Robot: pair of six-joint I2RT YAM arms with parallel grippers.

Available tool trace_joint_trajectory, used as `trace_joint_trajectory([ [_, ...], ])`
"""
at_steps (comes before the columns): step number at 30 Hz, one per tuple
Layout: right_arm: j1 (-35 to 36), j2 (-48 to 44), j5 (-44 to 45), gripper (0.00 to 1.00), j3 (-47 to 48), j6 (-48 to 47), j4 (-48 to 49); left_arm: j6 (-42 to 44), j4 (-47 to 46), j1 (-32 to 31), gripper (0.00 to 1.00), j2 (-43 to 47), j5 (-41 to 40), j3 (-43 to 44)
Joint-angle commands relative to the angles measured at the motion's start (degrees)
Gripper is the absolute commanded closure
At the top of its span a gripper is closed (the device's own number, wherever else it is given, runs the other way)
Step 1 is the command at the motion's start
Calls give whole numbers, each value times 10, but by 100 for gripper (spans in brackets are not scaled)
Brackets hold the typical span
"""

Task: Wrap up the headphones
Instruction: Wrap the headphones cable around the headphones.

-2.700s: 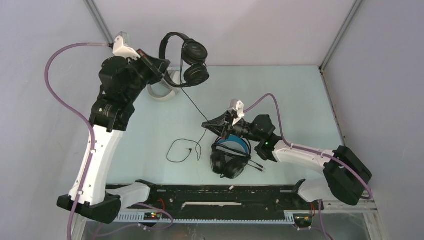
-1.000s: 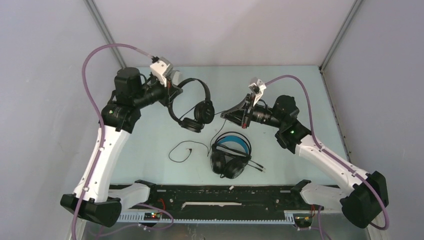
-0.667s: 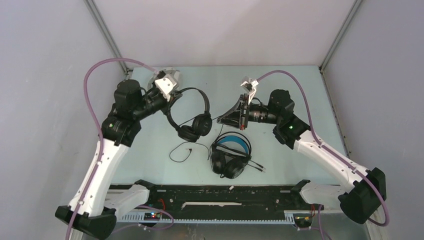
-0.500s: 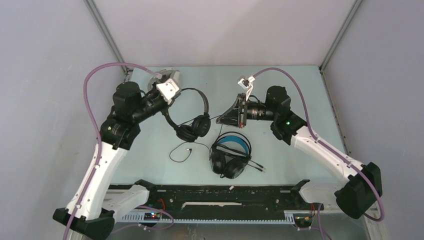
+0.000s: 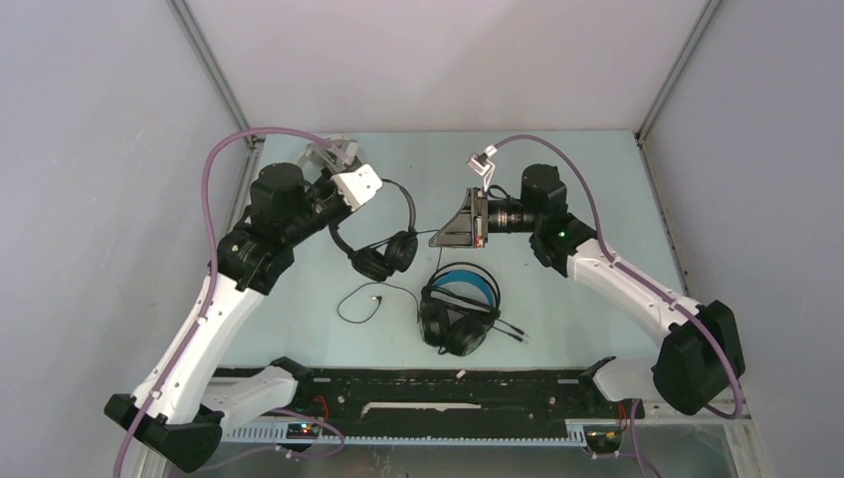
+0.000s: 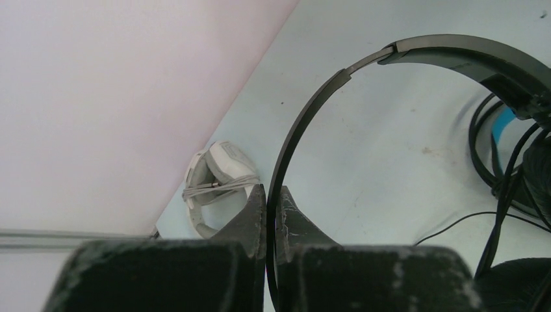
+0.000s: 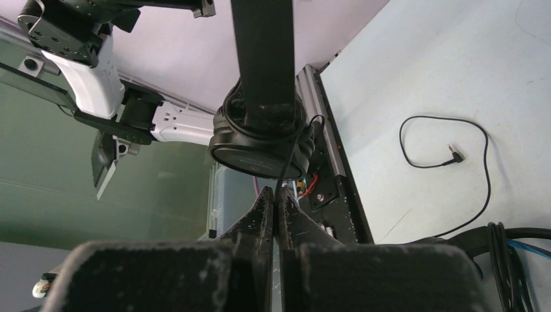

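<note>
The small thin black headphones [image 5: 383, 254] hang by their headband [image 6: 312, 110] from my left gripper [image 6: 268, 195], which is shut on the band, left of the table's middle [image 5: 335, 211]. Their ear cups [image 7: 260, 146] hang well above the table. My right gripper [image 7: 275, 198] is shut on their thin cord close under the cups, a little right of them [image 5: 436, 241]. The cord's free end [image 5: 363, 299] lies looped on the table with its plug [image 7: 455, 153]. The bulky black pair with the blue-lined band [image 5: 458, 309] lies near the front. The white-grey pair [image 6: 217, 172] lies at the back left corner.
The pale table [image 5: 577, 179] is closed in by grey walls at the back and on both sides. A black rail [image 5: 438, 383] runs along the near edge between the arm bases. The bulky pair's cord [image 5: 513, 332] trails to its right.
My left arm has carried the thin headphones down and toward the front, so the cups now hang lower. My right gripper has shifted slightly with the cord. Both grips are unchanged.
</note>
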State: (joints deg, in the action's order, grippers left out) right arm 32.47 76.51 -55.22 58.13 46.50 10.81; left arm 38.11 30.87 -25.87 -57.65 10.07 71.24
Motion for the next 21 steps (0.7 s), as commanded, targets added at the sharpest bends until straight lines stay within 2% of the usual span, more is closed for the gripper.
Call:
trace_joint_trajectory([
  [1, -8, 4, -36, 100, 29, 49, 59, 16, -15, -2, 100, -2, -89, -4],
  [8, 11, 25, -63, 98, 29, 133, 178, 12, -36, -19, 100, 13, -99, -9],
  [15, 24, 47, -52, 94, 29, 195, 272, 9, -50, -24, 100, 13, -130, -16],
  [21, 26, 62, -35, 89, 50, 190, 268, -27, -68, -26, 100, 16, -142, -19],
])
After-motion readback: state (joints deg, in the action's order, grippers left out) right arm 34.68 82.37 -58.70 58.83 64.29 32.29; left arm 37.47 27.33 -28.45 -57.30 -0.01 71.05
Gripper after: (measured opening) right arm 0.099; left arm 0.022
